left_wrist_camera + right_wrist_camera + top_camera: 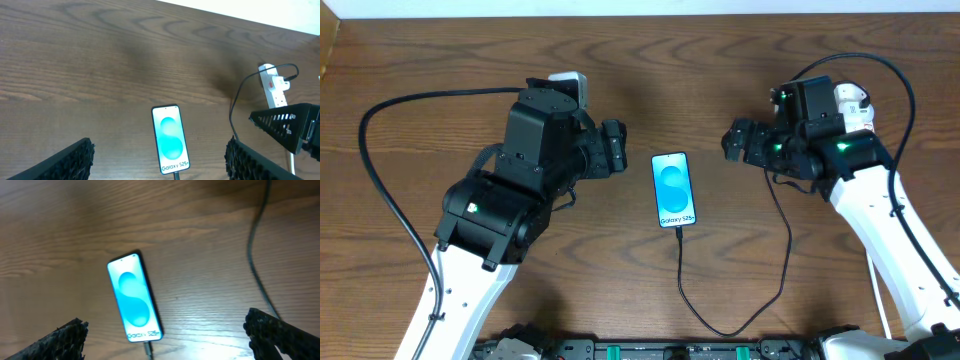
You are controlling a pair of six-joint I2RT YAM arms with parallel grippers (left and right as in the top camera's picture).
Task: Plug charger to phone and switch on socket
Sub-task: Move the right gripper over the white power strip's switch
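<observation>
Jaws spread and empty on both arms, flanking the phone [674, 190] lying mid-worktop [420, 60], charger [680, 270] seemingly plugged into its near end; the socket [274, 90], long axis running away from me, sits behind my right jaws, well apart from my left jaws

We assess this as a robotics lab bench rather than a home. Evidence: a wood-grain table [620, 60], a left arm [505, 200] and a right arm [880, 200] in black and white, and mounting hardware [650, 350] along the near edge.
</observation>
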